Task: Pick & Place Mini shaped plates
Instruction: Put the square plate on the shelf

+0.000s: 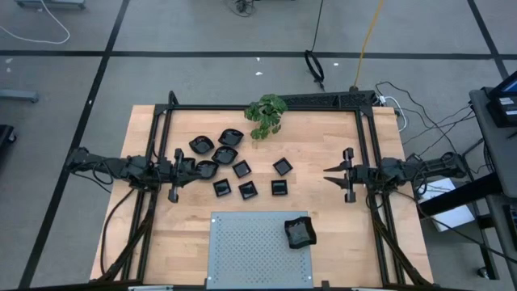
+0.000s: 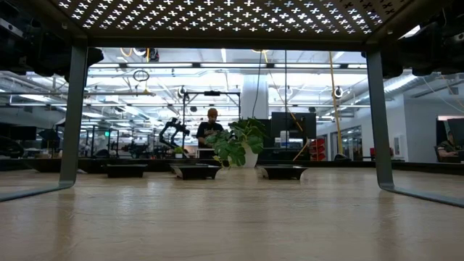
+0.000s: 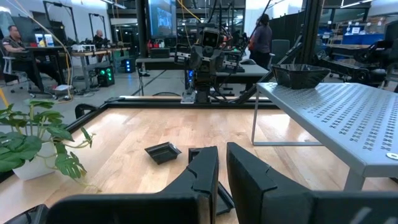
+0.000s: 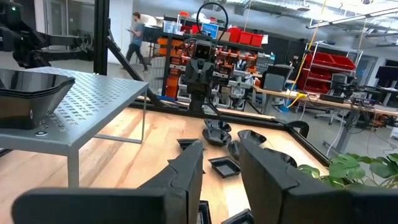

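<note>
the mini shaped plates (image 1: 242, 168) lie scattered on the surface (image 1: 323, 218); a stack already sits on the grey panel (image 1: 258, 246). the left hand (image 1: 194, 168), slightly open and empty, should drop squarely over the nearest rim. the right hand (image 1: 327, 172) waits open.

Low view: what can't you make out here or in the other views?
- Low view: panel overhead and its legs hide both claws; only three plates show clearly, the plant covering what lies behind.
- High view: left claw overlaps a plate; contact unclear.
- Left wrist view: fingers hide the plates just ahead.
- Right wrist view: fingers cover nearby plates.
</note>
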